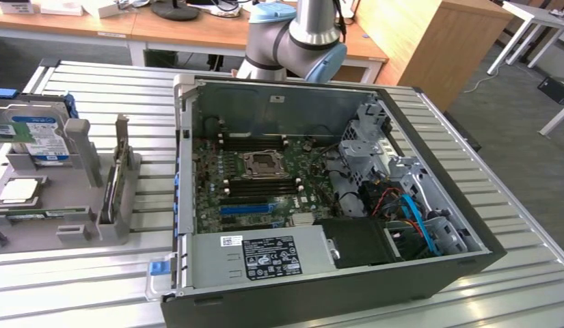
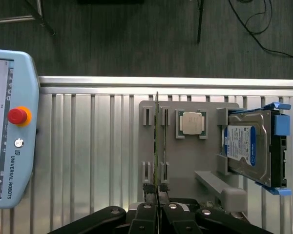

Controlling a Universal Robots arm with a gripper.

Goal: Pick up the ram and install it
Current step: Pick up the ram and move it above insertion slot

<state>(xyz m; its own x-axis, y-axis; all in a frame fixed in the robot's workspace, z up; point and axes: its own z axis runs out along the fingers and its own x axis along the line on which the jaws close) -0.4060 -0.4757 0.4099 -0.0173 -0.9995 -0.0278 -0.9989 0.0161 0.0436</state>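
Gripper (image 2: 157, 208) (clamped shut) holds ram (image 2: 157, 141) edge-on over grey holder (image 2: 185, 161).

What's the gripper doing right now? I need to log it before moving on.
Gripper: closed, holding the ram on edge above its grey holder.
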